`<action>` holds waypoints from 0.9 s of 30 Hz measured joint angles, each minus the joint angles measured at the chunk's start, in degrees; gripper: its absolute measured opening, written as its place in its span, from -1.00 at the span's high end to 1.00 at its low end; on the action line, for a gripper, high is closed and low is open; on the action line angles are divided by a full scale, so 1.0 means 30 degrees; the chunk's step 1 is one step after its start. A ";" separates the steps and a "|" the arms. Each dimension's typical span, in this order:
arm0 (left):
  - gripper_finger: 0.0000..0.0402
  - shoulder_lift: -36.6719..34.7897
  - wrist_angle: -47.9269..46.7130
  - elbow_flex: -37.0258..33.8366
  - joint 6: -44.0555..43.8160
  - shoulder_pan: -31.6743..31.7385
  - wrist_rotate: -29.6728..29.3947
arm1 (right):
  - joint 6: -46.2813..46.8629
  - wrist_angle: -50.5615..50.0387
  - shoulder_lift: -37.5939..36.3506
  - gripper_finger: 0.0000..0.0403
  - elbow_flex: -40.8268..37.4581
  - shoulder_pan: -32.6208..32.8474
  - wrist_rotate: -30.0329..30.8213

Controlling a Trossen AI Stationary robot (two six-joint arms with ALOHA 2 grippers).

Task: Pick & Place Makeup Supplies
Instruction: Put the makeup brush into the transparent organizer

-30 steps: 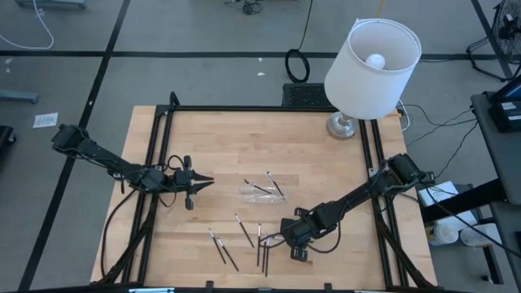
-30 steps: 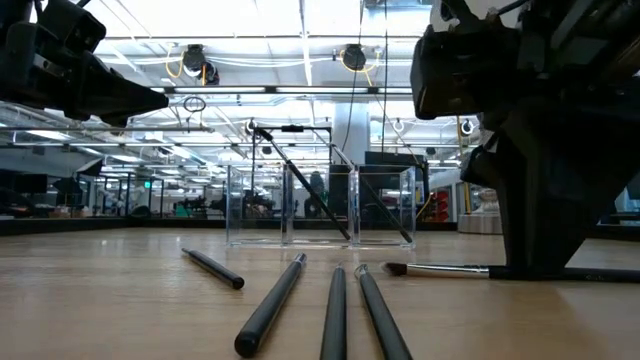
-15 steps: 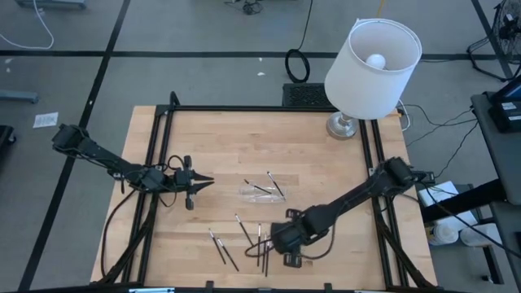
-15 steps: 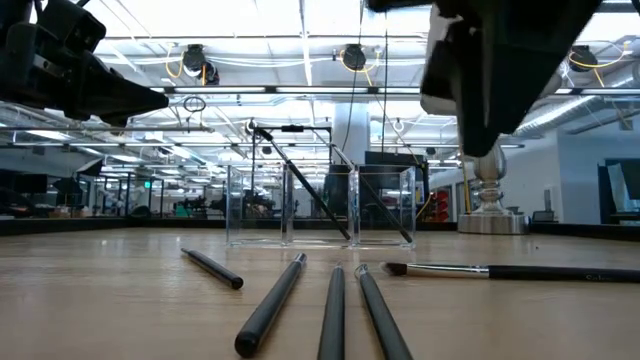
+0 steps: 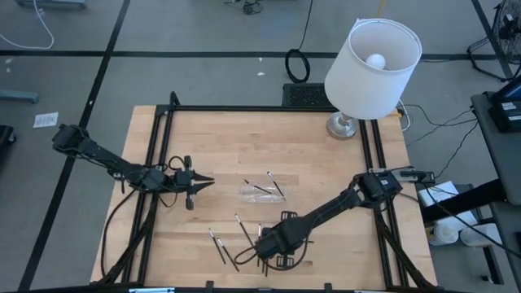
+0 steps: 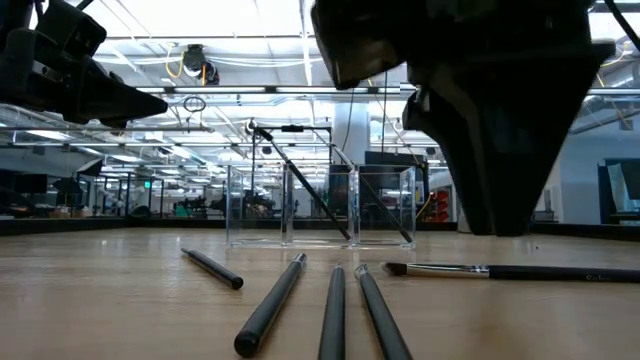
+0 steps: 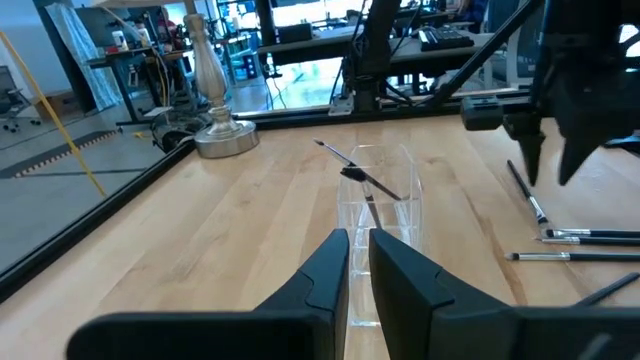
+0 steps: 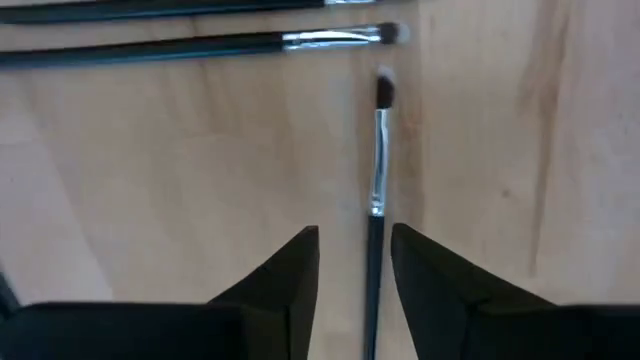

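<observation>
Several thin dark makeup brushes with silvery ferrules [image 5: 244, 232] lie flat on the wooden table near its front edge; they also show in the low view [image 6: 335, 305]. Two more lean in a small clear tray [image 5: 259, 190] at the middle. My right gripper [image 5: 262, 247] hangs open over the loose brushes, its fingers pointing down; in the right wrist view [image 8: 355, 270] its fingers stand on either side of one brush [image 8: 378, 170] without touching it. In the low view [image 6: 495, 190] it is clear of the table. My left gripper [image 5: 207, 181] waits slightly open, left of the tray.
A white-shaded lamp [image 5: 372, 57] stands on its metal base [image 5: 342, 126] at the table's far right. A black frame [image 5: 163, 130] runs along the table's left, far and right sides. Bare wood lies between the tray and the far edge.
My right gripper has risen off the table and gone toward the table's left along the near edge, from beside the rightmost brush to over that same brush. That brush stays lying on the table where it was.
</observation>
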 joint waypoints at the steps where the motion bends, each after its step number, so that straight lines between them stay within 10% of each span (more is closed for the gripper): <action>1: 0.75 -0.0002 0.0012 0.0000 0.0000 0.0000 0.0000 | 0.0124 -0.0008 0.0008 0.40 -0.0008 -0.0019 0.0000; 27: 0.75 -0.0005 0.0055 0.0000 0.0007 0.0000 0.0000 | 0.1693 0.2049 -0.0211 0.40 -0.3722 -0.0138 -0.0104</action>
